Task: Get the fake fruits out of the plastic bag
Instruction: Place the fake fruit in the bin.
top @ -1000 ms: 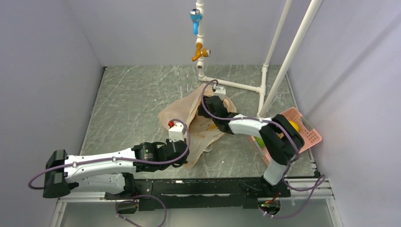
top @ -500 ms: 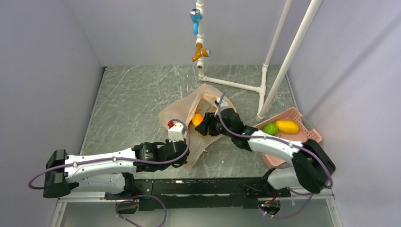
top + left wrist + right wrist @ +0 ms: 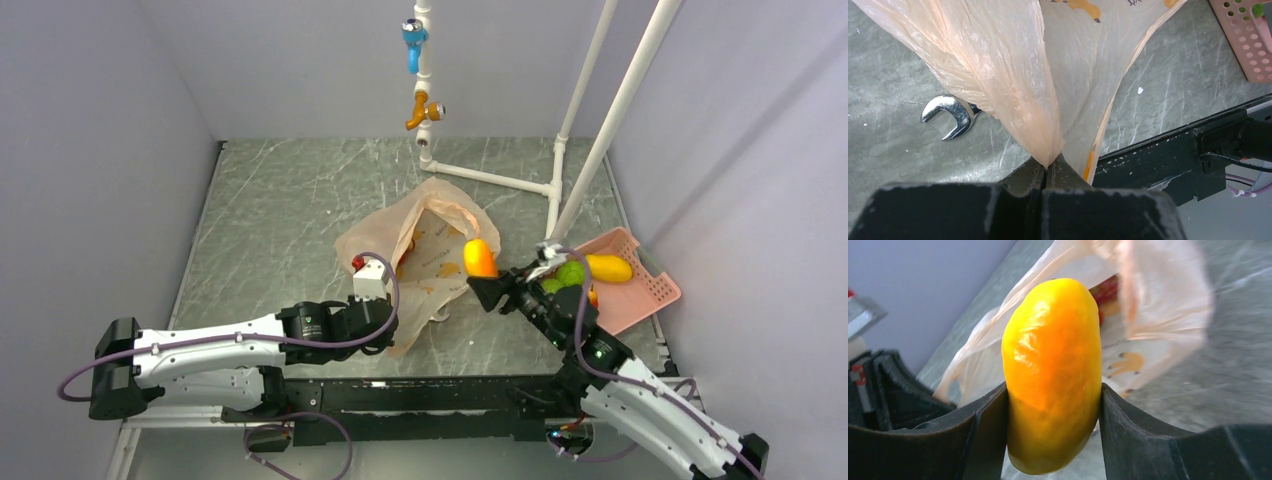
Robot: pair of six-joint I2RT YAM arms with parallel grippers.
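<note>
Right wrist: right gripper [image 3: 1053, 405] jaws about half open, clamped on both flanks of an orange-yellow mango [image 3: 1052, 365]. Behind it is the plastic bag [image 3: 1158, 305], with a red fruit [image 3: 1108, 290] inside its mouth.

Left wrist: left gripper [image 3: 1047, 172] jaws fully closed, pinching a gathered fold of the bag. This view shows a steel wrench [image 3: 950, 112] partly under the bag.

Top external: bag mid-worktop, mango just outside it. Pink basket [image 3: 645, 295] at the right edge holds a green fruit [image 3: 572, 273] and a yellow fruit [image 3: 608, 267].

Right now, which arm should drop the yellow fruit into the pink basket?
Right. The right end effector grips the yellow fruit near the pink basket; the left end effector is pinching the plastic bag.
</note>
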